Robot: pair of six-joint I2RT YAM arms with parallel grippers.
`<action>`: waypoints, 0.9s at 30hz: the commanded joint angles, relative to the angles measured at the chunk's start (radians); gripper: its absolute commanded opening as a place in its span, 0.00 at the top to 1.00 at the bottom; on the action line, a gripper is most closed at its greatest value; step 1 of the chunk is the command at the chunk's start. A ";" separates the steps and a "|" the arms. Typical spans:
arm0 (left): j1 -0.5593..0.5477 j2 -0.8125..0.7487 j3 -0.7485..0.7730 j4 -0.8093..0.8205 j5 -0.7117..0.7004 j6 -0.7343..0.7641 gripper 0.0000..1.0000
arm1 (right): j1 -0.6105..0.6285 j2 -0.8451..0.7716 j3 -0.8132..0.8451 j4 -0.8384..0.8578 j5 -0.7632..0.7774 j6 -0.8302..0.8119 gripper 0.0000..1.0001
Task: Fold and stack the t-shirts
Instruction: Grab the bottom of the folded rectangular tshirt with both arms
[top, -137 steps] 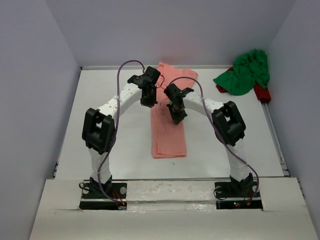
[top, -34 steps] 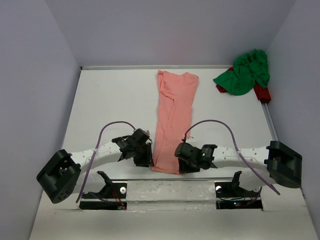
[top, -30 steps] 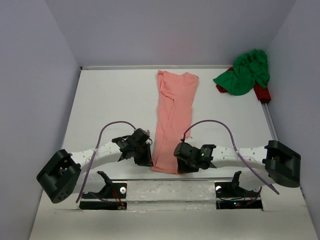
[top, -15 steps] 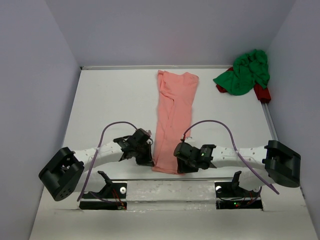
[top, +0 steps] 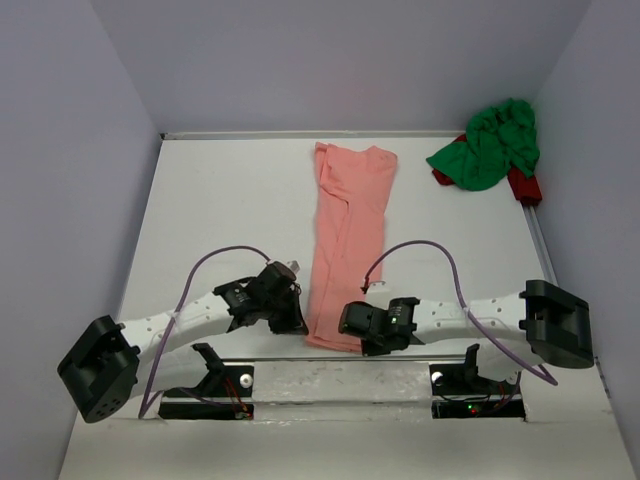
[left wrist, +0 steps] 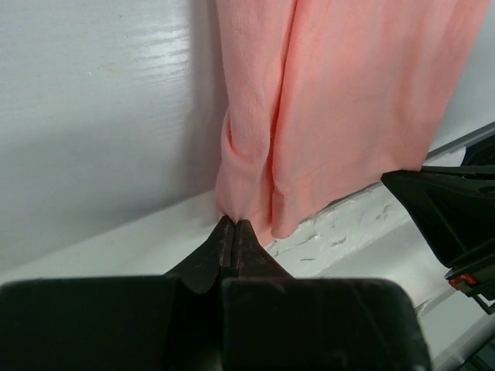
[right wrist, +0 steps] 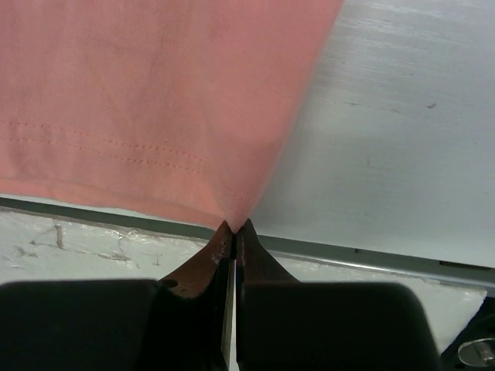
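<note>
We find the salmon pink t-shirt (top: 345,245) lying on the white table (top: 220,220) as a long narrow folded strip. It runs from the far middle of the surface down to the near edge, between the two arms.

The left gripper (left wrist: 233,224) sits low at the strip's near left corner. Its jaws are pressed together on the cloth, which puckers into a small fold right at the tips.

The right gripper (right wrist: 234,228) sits low at the near right corner. Its jaws are likewise closed, pinching the stitched hem where the corner comes to a point.

In the overhead view both arms reach inward along the near edge, one to each side of the strip.

The green t-shirt (top: 490,145) lies crumpled in a heap at the far right corner, well apart from both grippers. It rests partly on a red item (top: 525,187) that we cannot identify.
</note>
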 commanded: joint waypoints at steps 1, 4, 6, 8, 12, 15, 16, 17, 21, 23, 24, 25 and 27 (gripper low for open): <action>-0.027 -0.073 -0.019 -0.064 -0.026 -0.051 1.00 | 0.040 -0.023 0.052 -0.132 0.110 0.101 1.00; -0.044 -0.101 -0.021 -0.084 -0.033 -0.065 1.00 | 0.040 -0.054 0.054 -0.156 0.140 0.133 1.00; -0.047 -0.116 -0.023 -0.090 -0.038 -0.071 1.00 | 0.040 -0.080 0.058 -0.185 0.163 0.147 1.00; -0.049 -0.121 -0.018 -0.097 -0.041 -0.074 1.00 | 0.040 -0.095 0.070 -0.218 0.188 0.150 1.00; -0.053 -0.115 0.011 -0.108 -0.047 -0.068 1.00 | 0.049 -0.095 0.106 -0.266 0.209 0.148 1.00; -0.055 -0.101 0.028 -0.119 -0.056 -0.056 1.00 | 0.049 -0.092 0.114 -0.271 0.217 0.144 1.00; -0.053 -0.090 0.036 -0.119 -0.058 -0.051 1.00 | 0.049 -0.091 0.112 -0.265 0.213 0.136 1.00; -0.056 -0.084 0.039 -0.117 -0.058 -0.048 1.00 | 0.049 -0.089 0.113 -0.262 0.214 0.136 1.00; -0.058 -0.066 0.056 -0.113 -0.055 -0.037 1.00 | 0.049 -0.074 0.115 -0.251 0.203 0.127 1.00; -0.061 -0.064 0.071 -0.113 -0.050 -0.025 1.00 | 0.049 -0.072 0.121 -0.260 0.208 0.130 1.00; -0.061 -0.064 0.071 -0.113 -0.050 -0.025 1.00 | 0.049 -0.072 0.124 -0.261 0.209 0.128 1.00; -0.061 -0.064 0.083 -0.119 -0.050 -0.017 1.00 | 0.049 -0.072 0.126 -0.261 0.211 0.127 1.00; -0.063 -0.060 0.115 -0.128 -0.062 0.006 1.00 | 0.049 -0.072 0.133 -0.266 0.222 0.125 1.00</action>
